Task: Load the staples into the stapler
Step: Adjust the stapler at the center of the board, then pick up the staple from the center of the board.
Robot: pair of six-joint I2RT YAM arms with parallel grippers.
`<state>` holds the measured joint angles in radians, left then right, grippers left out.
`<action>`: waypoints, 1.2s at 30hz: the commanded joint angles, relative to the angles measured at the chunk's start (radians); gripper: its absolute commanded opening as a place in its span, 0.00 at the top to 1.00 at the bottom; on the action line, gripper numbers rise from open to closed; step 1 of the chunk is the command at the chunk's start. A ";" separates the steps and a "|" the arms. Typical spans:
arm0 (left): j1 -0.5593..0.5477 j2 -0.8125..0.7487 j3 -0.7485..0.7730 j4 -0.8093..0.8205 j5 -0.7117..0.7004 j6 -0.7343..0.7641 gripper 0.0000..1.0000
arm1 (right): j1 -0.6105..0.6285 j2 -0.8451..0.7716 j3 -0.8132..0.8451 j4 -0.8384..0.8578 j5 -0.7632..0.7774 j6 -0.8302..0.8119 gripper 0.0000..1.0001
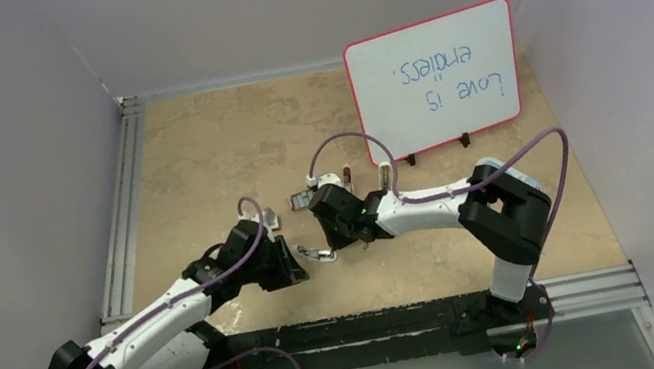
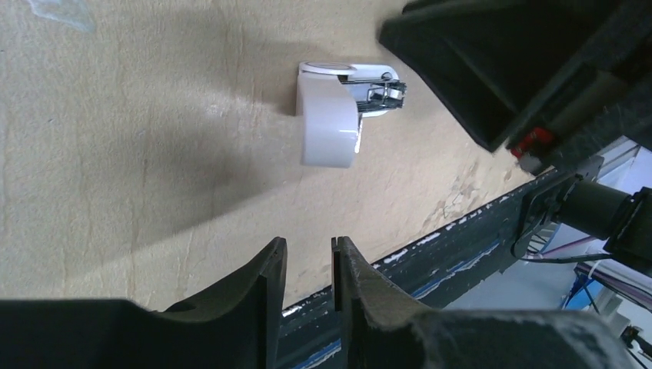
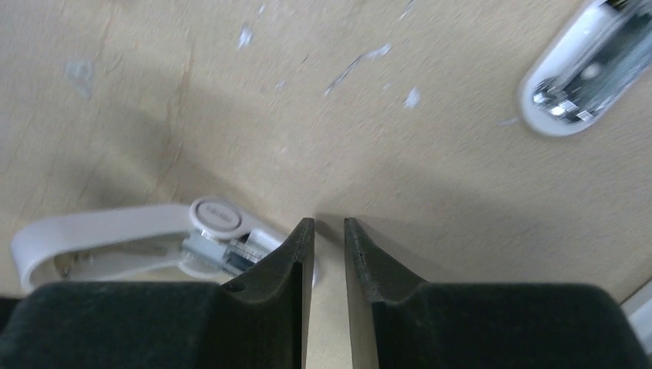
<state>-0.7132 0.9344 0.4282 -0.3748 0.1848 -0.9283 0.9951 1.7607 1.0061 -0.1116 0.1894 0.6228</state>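
1. Pale plastic stapler lies hinged open, ready for staples;
2. left gripper near the stapler, jaws narrow, empty;
3. right gripper just beside the stapler, narrow, empty, perhaps to steady it;
4. staples: I cannot find them.

The top camera is looking down from beyond the near edge over the whole table; both wrist cameras are looking closely at the stapler near its middle.

Whiteboard: "Love is endless"
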 commanded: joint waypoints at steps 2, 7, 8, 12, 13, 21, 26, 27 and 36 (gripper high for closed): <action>0.001 0.050 -0.028 0.143 -0.003 -0.014 0.74 | 0.070 -0.037 -0.063 0.002 -0.075 -0.046 0.77; 0.001 0.089 -0.042 0.159 -0.103 -0.065 0.80 | 0.120 -0.077 -0.111 0.013 -0.117 -0.005 0.78; 0.001 0.095 -0.046 0.163 -0.118 -0.071 0.81 | 0.122 -0.088 -0.121 0.024 -0.131 0.000 0.78; 0.001 0.109 -0.060 0.201 -0.141 -0.073 0.82 | 0.123 -0.133 -0.127 0.040 -0.087 0.044 0.78; 0.001 0.111 -0.061 0.209 -0.137 -0.068 0.82 | 0.123 -0.145 -0.124 0.023 -0.076 0.071 0.79; 0.001 0.168 -0.082 0.298 -0.041 0.008 0.82 | 0.113 -0.250 -0.117 -0.049 0.105 0.241 0.77; 0.001 0.211 -0.083 0.357 0.022 0.050 0.84 | 0.008 -0.284 -0.135 -0.167 0.159 0.338 0.74; 0.001 0.216 -0.083 0.359 0.025 0.052 0.85 | -0.012 -0.290 -0.144 -0.178 0.157 0.338 0.72; 0.001 0.202 -0.083 0.388 0.036 0.081 0.85 | -0.040 -0.251 -0.152 -0.199 0.107 0.226 0.58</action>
<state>-0.7132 1.1507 0.3450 -0.0418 0.2070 -0.8852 0.9489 1.5005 0.8577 -0.2909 0.3130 0.9024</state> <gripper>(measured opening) 0.153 0.414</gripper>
